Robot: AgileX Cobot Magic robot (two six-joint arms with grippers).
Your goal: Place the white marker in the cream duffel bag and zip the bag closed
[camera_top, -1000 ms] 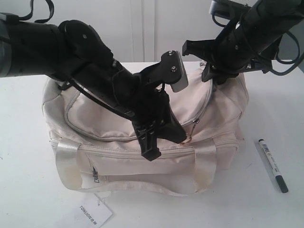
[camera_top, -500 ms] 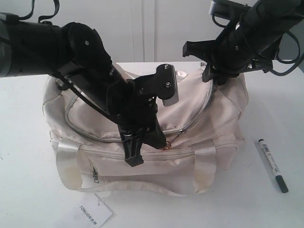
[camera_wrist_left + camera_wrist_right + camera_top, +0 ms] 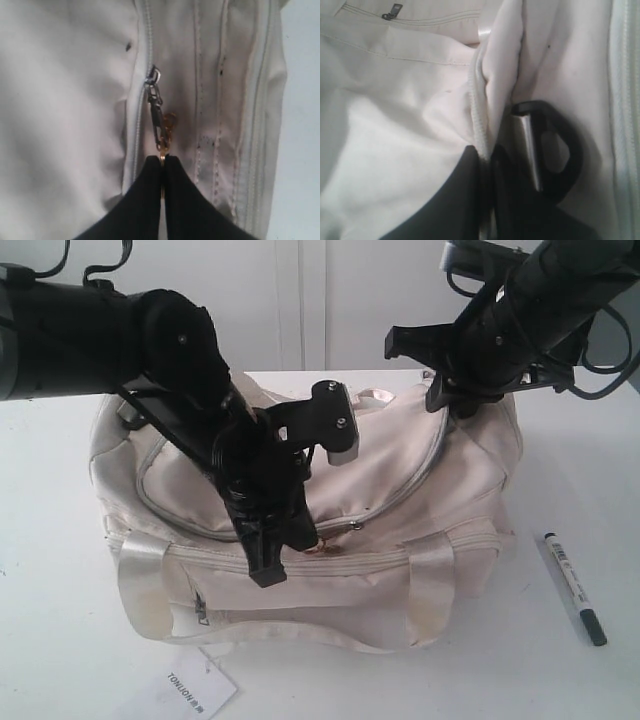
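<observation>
The cream duffel bag (image 3: 400,465) lies on the white table (image 3: 60,640). The white marker (image 3: 575,588), with a dark cap, lies on the table to the right of the bag, outside it. My left gripper (image 3: 305,538) is shut on the gold zipper pull (image 3: 160,127) at the front of the bag's curved top zipper; the slider (image 3: 152,77) hangs just beyond the tips of that left gripper (image 3: 162,159). My right gripper (image 3: 452,400) is shut on a fold of bag fabric (image 3: 495,90) at the bag's right end, beside a black ring (image 3: 560,150), its tips (image 3: 486,152) pinching the seam.
A white "TONLION" tag (image 3: 190,690) lies on the table in front of the bag. Shiny webbing handles (image 3: 140,575) drape over the bag's front. A white wall stands behind the table.
My left gripper has moved left along the curved zipper, drawing the pull and slider with it. The right gripper and the marker have stayed put.
</observation>
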